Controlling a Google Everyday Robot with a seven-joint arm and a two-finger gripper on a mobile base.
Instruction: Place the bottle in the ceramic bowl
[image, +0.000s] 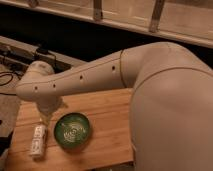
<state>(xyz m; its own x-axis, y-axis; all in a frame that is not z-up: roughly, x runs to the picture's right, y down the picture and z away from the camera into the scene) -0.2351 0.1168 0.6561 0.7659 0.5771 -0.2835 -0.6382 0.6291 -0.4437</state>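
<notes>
On the wooden table (112, 117): bottle (37, 140) and bowl (73, 131), side by side toward the left end.
Bottle: whitish, lying flat by the left edge, cap pointing to the far side, just beside the bowl and outside it.
Bowl: dark green, pale swirl inside, upright.
Gripper (44, 118): pointing down, high above the table, near the bottle's cap end in view, jaws spread, holding nothing.
Arm (85, 80): white, reaching from the right over the table's far-left part.

Small whitish plastic bottle (37, 140), flat on tabletop (110, 110) near the gripper (46, 116), just beside round dark-green ceramic bowl (73, 131) with pale swirl.
</notes>
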